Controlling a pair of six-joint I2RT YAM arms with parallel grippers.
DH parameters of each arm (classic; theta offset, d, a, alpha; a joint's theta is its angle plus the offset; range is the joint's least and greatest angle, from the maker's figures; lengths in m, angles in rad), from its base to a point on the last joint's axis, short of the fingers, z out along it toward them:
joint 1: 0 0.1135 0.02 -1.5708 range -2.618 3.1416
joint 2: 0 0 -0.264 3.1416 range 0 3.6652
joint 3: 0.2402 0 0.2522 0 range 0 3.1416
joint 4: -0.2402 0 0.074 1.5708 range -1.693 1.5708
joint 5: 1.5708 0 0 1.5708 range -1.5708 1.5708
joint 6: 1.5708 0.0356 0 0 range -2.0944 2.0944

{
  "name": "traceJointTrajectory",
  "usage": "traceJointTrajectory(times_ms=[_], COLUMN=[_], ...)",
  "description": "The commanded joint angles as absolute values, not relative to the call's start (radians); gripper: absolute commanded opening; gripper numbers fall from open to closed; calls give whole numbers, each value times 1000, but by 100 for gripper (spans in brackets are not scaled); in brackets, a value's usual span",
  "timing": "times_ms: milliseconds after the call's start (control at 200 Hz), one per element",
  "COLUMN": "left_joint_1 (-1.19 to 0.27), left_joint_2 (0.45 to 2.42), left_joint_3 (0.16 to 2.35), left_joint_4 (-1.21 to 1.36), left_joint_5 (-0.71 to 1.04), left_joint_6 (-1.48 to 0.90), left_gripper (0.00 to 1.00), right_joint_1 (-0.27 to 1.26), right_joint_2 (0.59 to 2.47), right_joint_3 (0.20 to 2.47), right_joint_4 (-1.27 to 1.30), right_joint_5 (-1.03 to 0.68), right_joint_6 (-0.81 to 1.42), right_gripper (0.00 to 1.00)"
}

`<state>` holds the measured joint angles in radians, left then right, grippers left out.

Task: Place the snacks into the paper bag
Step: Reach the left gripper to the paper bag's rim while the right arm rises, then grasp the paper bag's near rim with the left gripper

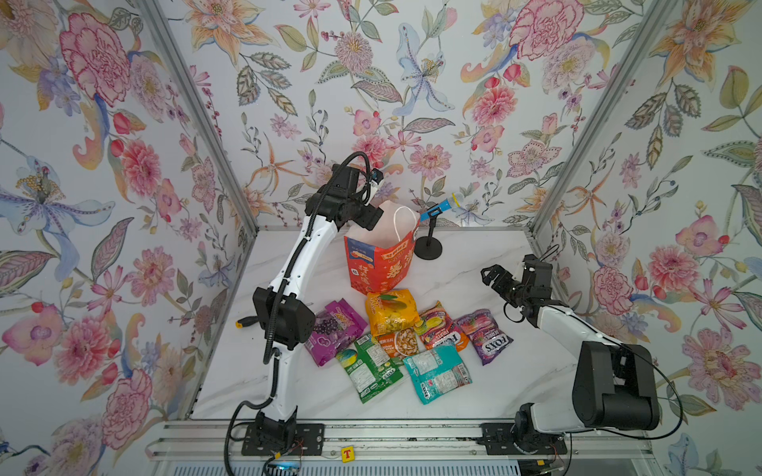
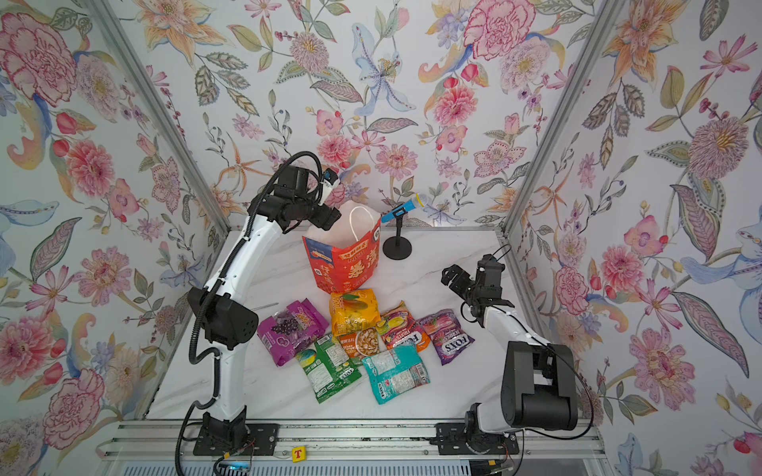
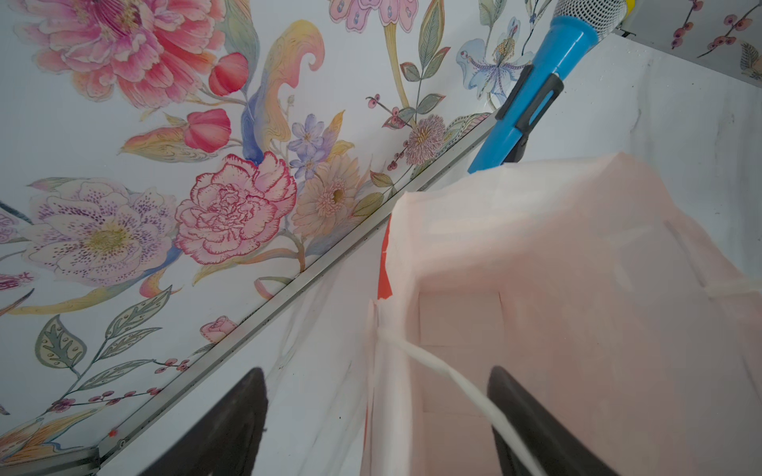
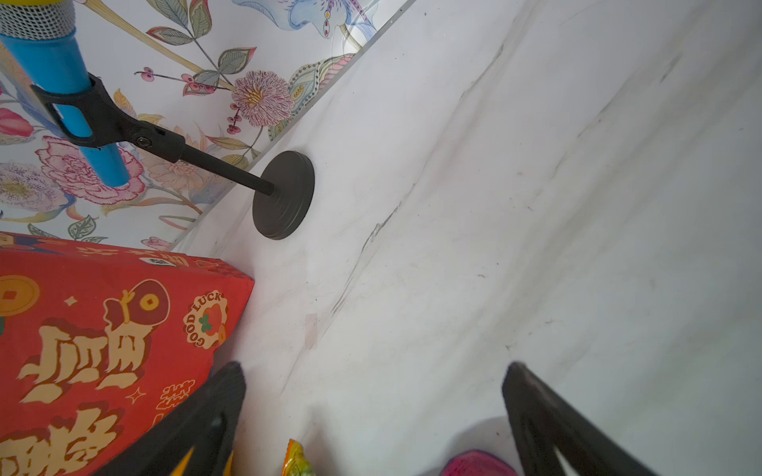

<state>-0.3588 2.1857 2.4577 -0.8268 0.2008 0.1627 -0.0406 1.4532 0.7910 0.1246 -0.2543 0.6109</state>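
Nearest on the white marble counter (image 1: 453,280), a teal glossy plastic packet (image 1: 437,373) and a green glossy packet (image 1: 369,366), both flat, white printed labels facing up. Just behind, a small orange-green nut packet (image 1: 398,342), partly tucked under its neighbours. To its left a purple grape packet (image 1: 336,329), to its right two "FOXS" candy bags, one orange-red (image 1: 443,325), one purple (image 1: 488,338). Farther back, a puffy orange-yellow packet (image 1: 389,311), lying at the foot of the bag. All seven in one loose, overlapping cluster, outside the bag.

Behind the cluster, the tall red-orange paper bag (image 1: 381,263) with gold Chinese characters and a blue label panel: upright, mouth open, pale inside, white cord handle (image 3: 433,362) looping across the opening.

Left hand (image 3: 376,371) over the bag's mouth, fingers apart, straddling one wall and the cord, clamped on nothing. Right hand (image 4: 374,364) off to the bag's right above bare counter, fingers wide apart, holding nothing.

Farthest, a blue microphone (image 1: 439,208) on a black round-based stand.
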Motion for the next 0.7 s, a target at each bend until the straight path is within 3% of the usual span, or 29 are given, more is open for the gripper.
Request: traceJointTrajectory(times_ms=[0, 696], left_joint_1=[-359, -266], left_joint_2=[2215, 2269], left_joint_3=[2504, 2523], left_joint_4=[-835, -906], left_joint_5=[180, 296], left_joint_6=[133, 59], left_gripper=[84, 75], right_joint_1=[-37, -37], right_joint_2=[1457, 1478], right_joint_3=[808, 808], right_joint_4=[130, 141], right_joint_5=[-261, -276], right_joint_6=[621, 638], right_gripper=[100, 100])
